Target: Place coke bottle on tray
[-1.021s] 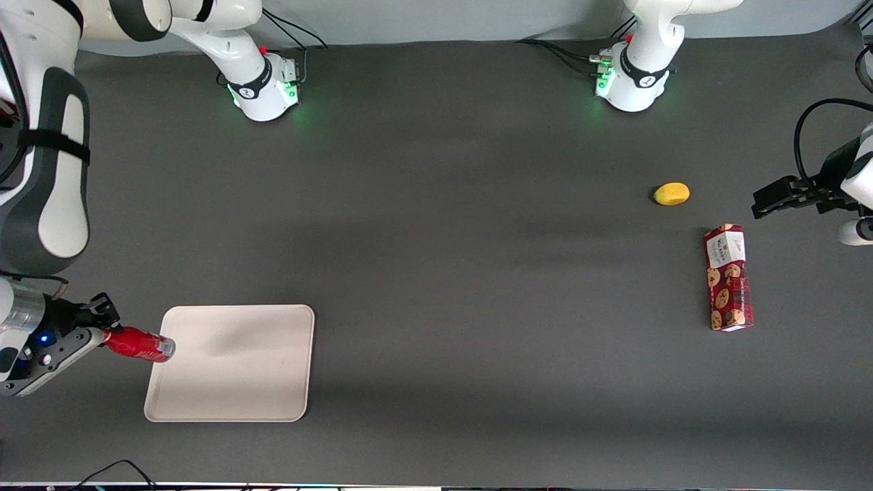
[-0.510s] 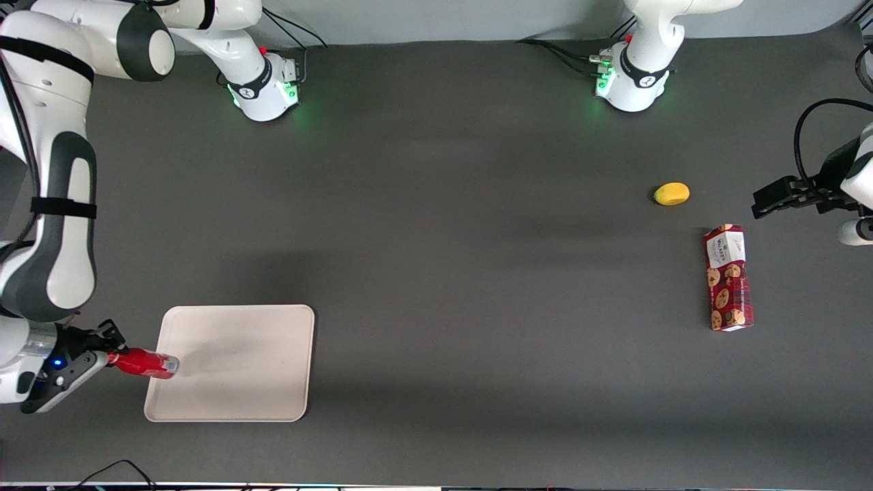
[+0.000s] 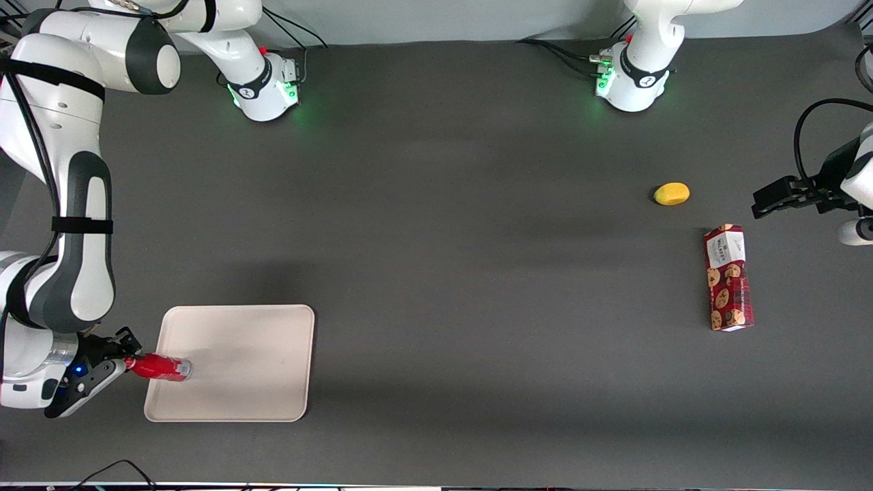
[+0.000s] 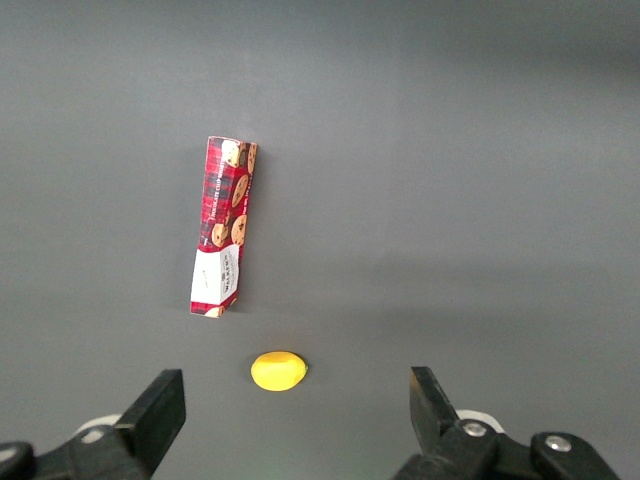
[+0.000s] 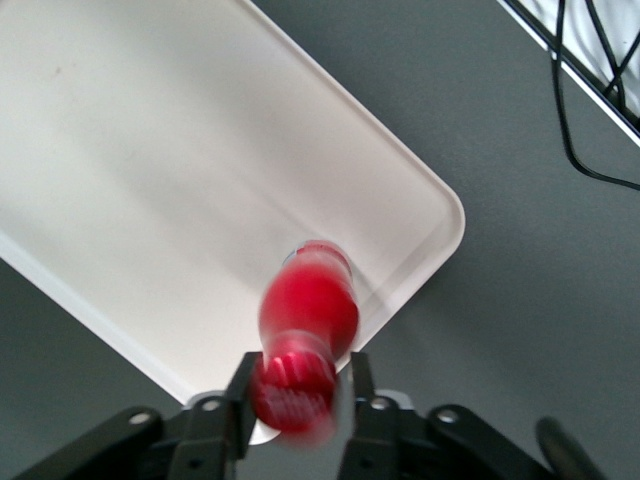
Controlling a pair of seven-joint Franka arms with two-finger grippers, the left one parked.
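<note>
The coke bottle is small, slim and red, and it lies nearly level with its silvery base over the edge of the tray. That edge is the one toward the working arm's end of the table. My right gripper is just off the edge, opening around the bottle's red cap. In the right wrist view the gripper has a finger on each side of the cap. The coke bottle points away from it over a rounded corner of the cream tray.
A red cookie box and a yellow fruit lie toward the parked arm's end of the table. Both also show in the left wrist view, the box and the fruit. Black cables run along the table's front edge.
The right gripper has carried the bottle nearer to the front camera and toward the tray. The bottle's base now reaches farther in over the tray's rim.
</note>
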